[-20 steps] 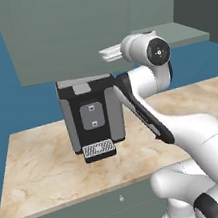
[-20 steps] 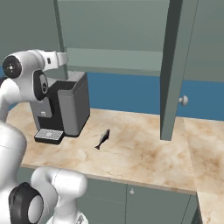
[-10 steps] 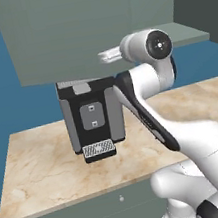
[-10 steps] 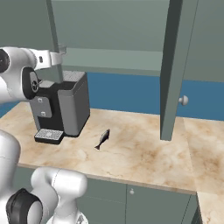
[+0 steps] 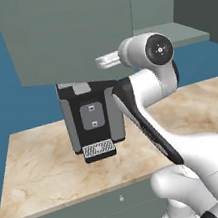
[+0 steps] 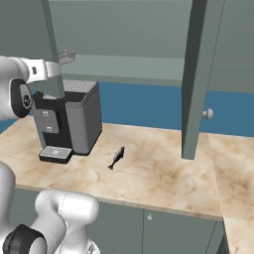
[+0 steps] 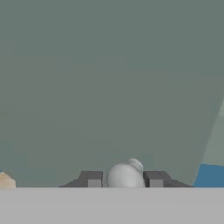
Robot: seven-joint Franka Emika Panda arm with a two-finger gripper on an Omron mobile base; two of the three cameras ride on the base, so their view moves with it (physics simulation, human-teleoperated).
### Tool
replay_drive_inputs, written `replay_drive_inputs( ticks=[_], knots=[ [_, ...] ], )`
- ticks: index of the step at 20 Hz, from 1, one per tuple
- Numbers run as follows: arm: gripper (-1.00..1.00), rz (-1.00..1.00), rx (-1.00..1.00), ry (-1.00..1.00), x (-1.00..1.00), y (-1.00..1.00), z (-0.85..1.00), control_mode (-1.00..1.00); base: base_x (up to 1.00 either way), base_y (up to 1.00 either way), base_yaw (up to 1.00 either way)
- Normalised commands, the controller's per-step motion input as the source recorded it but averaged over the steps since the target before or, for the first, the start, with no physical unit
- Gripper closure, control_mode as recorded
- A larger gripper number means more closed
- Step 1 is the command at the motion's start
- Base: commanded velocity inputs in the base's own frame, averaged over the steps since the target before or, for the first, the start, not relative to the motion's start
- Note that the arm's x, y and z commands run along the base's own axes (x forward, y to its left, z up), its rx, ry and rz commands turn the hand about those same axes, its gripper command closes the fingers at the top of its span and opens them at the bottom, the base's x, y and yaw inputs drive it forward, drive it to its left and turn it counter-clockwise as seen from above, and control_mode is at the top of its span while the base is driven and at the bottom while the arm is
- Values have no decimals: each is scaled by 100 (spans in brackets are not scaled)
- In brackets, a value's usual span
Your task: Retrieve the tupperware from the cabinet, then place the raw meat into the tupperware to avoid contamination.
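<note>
Gripping the door knob [image 7: 124,176], the tool [image 7: 124,180] sits nearly shut; a skewed pull could slip it off.

Kitchen, marble counter [image 6: 163,173], coffee machine [image 5: 92,119], grey-green wall cabinet [image 5: 72,31]

- Coffee machine [image 5: 93,115]: you see a black and grey unit standing upright at the back of the table, near its left end.
- Drip tray [image 5: 99,150]: grated, black and white, touching the machine's front foot.
- Table [image 6: 163,173]: you see a beige marbled top.
- Drawer fronts [image 5: 93,211]: grey-green, with small knobs, below the table edge.
- Wall [image 6: 149,106]: blue, behind the table.
</note>
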Motion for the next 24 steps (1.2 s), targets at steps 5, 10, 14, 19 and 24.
replay_drive_inputs(
  ticks=[5, 10, 14, 19, 24],
  knots=[
    [100, 0, -1, 0, -42, 32, 0, -100, 0, 0, 0],
    [100, 0, 0, 0, -38, 33, 0, -100, 0, 0, 0],
    [100, 0, -1, 0, -33, 35, 0, -100, 0, 0, 0],
    [100, 0, -1, 0, -26, 34, -2, -100, 0, 0, 0],
    [100, 0, -1, 0, -19, 32, -5, -100, 0, 0, 0]
  ],
)
